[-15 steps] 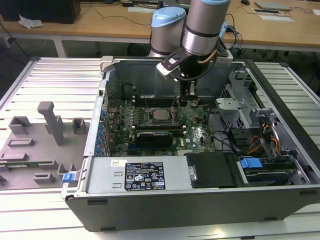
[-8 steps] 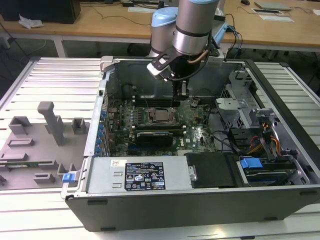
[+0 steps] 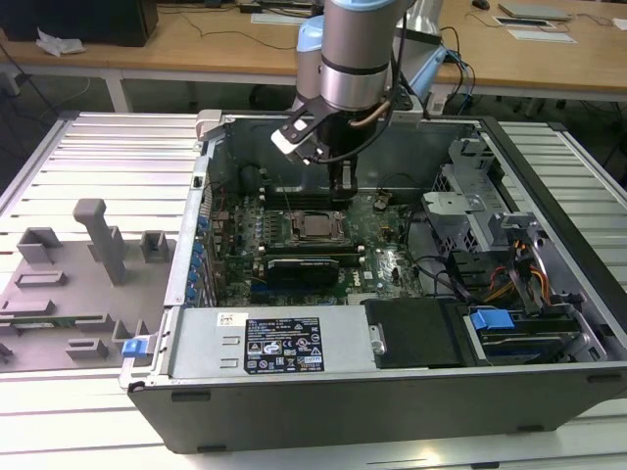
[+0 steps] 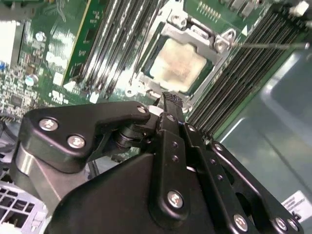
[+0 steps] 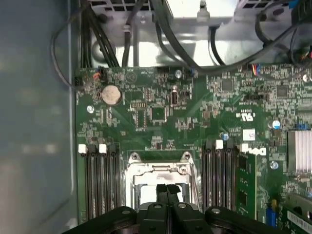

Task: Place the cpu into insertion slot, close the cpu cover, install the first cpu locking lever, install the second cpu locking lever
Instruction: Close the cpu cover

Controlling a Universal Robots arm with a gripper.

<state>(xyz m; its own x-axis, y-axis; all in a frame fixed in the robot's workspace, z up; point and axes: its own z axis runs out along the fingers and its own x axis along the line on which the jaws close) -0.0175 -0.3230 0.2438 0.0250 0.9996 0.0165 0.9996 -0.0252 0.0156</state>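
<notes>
Second wrist view puts the hand point(image 4: 168, 99) closest to me. Its two black fingers are pressed together with nothing between them, and in the first wrist view the hand point(image 5: 167, 187) looks the same. The tips sit right at one edge of the cpu cover point(image 4: 195, 34) (whether they actually press on it, I cannot tell). That silvery frame lies flat over the insertion slot point(image 4: 145, 62). Through its window I see the cpu point(image 4: 178, 66), pale metal top up, seated in the slot. A thin metal rod point(image 4: 268, 45) runs out from one corner of the socket across the neighbouring memory slots point(image 4: 243, 73).

Past the socket, the first wrist view gives me the green board point(image 5: 161, 112), a coin battery point(image 5: 110, 94) and black cables point(image 5: 165, 29) by the case wall.

Exterior view has the arm point(image 3: 358, 49) coming down from the upper middle of the frame into the open computer case point(image 3: 392, 392). A long black card point(image 3: 309, 266) lies just below the socket at frame centre. Grey fixtures point(image 3: 103, 235) stand on the slatted tabletop point(image 3: 88, 137) at the exterior view's left.
</notes>
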